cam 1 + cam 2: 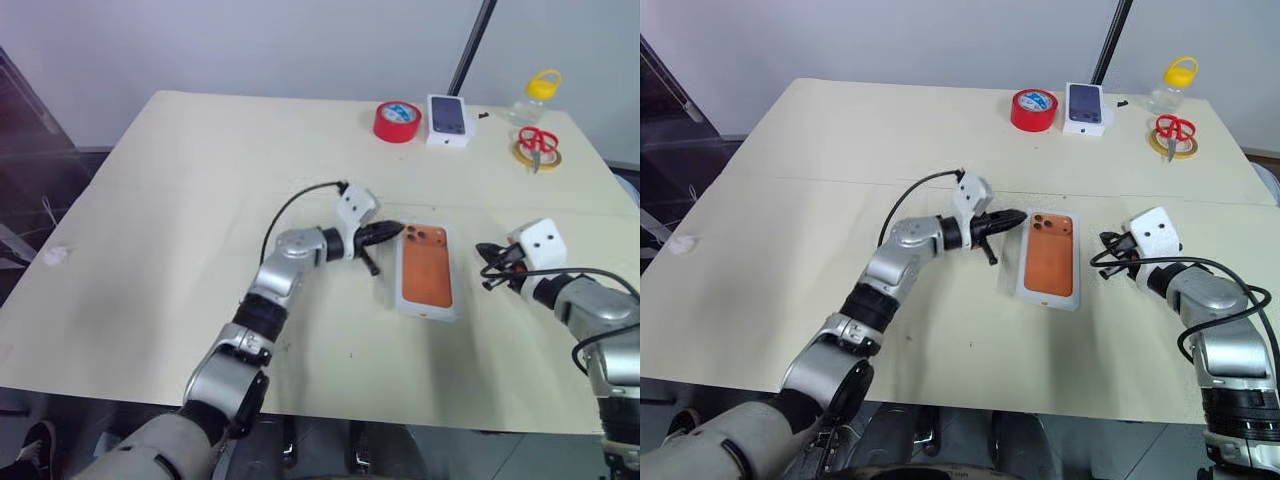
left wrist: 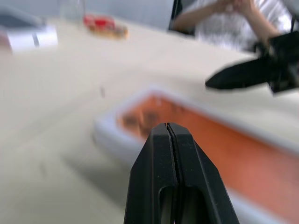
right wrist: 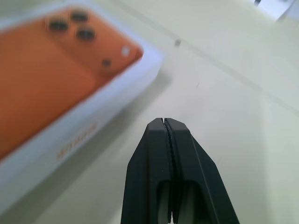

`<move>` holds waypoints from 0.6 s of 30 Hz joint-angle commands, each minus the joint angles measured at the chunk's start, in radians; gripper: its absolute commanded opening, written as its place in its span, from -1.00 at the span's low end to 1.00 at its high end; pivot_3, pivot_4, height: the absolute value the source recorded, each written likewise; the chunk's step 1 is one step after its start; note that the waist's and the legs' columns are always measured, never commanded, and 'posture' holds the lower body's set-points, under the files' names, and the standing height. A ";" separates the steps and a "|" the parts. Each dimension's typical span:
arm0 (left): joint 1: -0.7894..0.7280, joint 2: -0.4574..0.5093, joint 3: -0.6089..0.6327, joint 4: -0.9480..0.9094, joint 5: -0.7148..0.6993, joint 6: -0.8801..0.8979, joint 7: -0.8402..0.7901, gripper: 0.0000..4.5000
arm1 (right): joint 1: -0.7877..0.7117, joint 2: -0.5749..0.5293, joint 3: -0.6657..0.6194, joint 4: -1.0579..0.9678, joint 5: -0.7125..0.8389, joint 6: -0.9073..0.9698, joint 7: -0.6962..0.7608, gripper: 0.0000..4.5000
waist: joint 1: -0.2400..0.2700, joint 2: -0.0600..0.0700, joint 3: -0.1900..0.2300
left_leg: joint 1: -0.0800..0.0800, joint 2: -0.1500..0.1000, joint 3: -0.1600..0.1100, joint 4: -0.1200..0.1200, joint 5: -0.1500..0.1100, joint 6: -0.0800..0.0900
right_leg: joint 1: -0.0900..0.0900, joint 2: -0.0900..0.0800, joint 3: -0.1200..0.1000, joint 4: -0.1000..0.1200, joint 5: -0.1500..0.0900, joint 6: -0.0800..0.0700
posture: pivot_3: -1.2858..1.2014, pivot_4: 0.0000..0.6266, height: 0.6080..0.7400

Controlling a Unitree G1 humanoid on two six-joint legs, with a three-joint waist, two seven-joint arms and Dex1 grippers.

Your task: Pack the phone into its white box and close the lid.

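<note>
Closed left hand (image 2: pixel 170 128) above phone (image 2: pixel 224 154) in white box (image 2: pixel 112 140).

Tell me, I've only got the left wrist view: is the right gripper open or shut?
Observer: Shut. The right gripper has its fingers pressed together with nothing between them, beside the white box.
Operator: Anything else out there I'm missing?
Observer: At the far edge of the table, a red tape roll sits next to a small printed phone box.
</note>
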 commanded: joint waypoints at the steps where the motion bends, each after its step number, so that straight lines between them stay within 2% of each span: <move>1: -0.056 -0.035 -0.031 0.128 0.039 -0.068 0.019 -1.00 | 0.002 0.018 0.037 -0.063 0.036 0.009 0.042 -0.98 | 0.000 0.000 0.000 | 0.000 0.000 0.000 0.000 0.000 0.000 | 0.000 0.000 0.000 0.000 0.000 0.000 | 0.03 -0.52 0.90; 5: -0.086 -0.043 -0.090 0.275 0.120 -0.114 0.033 -1.00 | 0.065 0.040 0.145 -0.110 -0.016 0.015 0.038 -0.98 | -0.001 0.000 0.000 | 0.000 0.000 0.000 0.000 -0.001 0.001 | 0.000 0.000 0.000 0.000 0.000 0.000 | 0.03 -0.52 0.90; 9: -0.071 -0.028 -0.134 0.321 0.171 -0.091 0.017 -1.00 | 0.106 0.067 0.208 -0.144 -0.061 0.036 0.000 -0.98 | -0.006 -0.001 -0.002 | 0.002 0.002 -0.001 0.001 -0.001 0.001 | 0.001 0.001 -0.001 0.001 0.000 0.000 | 0.03 -0.52 0.90; 13: -0.065 -0.021 -0.076 0.296 0.110 -0.013 -0.017 -1.00 | 0.095 0.099 0.151 -0.175 0.061 0.121 0.033 -0.98 | -0.008 -0.004 -0.005 | 0.002 0.002 -0.001 0.001 -0.001 0.001 | 0.002 0.001 -0.001 0.000 -0.001 -0.001 | 0.03 -0.52 0.90; 16: -0.051 0.011 -0.032 0.198 0.050 0.001 -0.086 -0.62 | 0.053 0.111 0.076 -0.196 0.159 0.125 0.070 -0.62 | -0.011 -0.003 -0.004 | 0.002 0.002 -0.002 0.001 -0.001 0.001 | 0.002 0.001 -0.001 0.001 0.000 -0.001 | 0.03 -0.52 0.90; 18: -0.037 0.047 0.003 0.099 0.005 0.025 -0.115 -0.18 | 0.025 0.111 0.029 -0.211 0.245 0.165 0.092 -0.19 | -0.019 -0.001 -0.003 | 0.002 0.002 -0.001 0.001 -0.001 0.001 | 0.001 0.001 -0.001 0.001 0.000 -0.001 | 0.03 -0.52 0.90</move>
